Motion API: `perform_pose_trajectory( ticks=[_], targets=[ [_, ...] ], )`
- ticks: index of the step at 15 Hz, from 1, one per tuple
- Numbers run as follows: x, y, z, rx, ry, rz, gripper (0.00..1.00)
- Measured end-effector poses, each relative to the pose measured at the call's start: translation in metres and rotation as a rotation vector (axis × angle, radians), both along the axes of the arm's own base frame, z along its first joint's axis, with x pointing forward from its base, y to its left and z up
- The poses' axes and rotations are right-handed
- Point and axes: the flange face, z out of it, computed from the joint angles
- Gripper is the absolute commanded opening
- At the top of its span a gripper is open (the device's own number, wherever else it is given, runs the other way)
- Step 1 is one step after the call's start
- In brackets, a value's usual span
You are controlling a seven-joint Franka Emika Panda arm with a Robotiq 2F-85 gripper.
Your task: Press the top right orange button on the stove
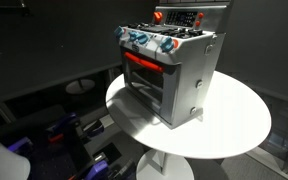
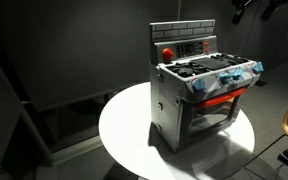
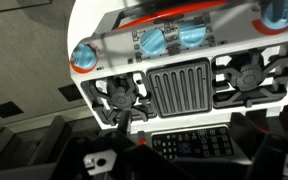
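Observation:
A silver toy stove [image 1: 189,75] stands on a round white table [image 1: 234,125] and shows in both exterior views [image 2: 174,105]. Its back panel has a dark keypad with an orange-red button at each end [image 1: 159,16] [image 1: 199,17]; one button shows clearly in an exterior view [image 2: 167,53]. In the wrist view I look down on the stove top [image 3: 179,85], with the keypad [image 3: 192,143] and a small orange glow [image 3: 142,142] below it. My gripper [image 3: 184,128] hangs above the stove, fingers spread wide and empty. It shows dark at the bottom edge.
Blue knobs [image 3: 152,42] line the stove's front edge, with two black burners [image 3: 119,97] and a centre grill. The red oven handle [image 1: 141,62] faces the table's edge. Dark walls surround the table, and clutter lies on the floor [image 1: 79,135].

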Motion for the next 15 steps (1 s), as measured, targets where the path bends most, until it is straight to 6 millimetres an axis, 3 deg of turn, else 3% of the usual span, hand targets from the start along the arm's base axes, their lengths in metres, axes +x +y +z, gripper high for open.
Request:
perform_pose_trajectory(
  ticks=[6, 15],
  targets=[
    [0.039, -0.034, -0.002, -0.022, -0.007, -0.074, 1.00],
    [0.096, -0.099, -0.042, -0.049, 0.056, -0.178, 1.00]
  ],
)
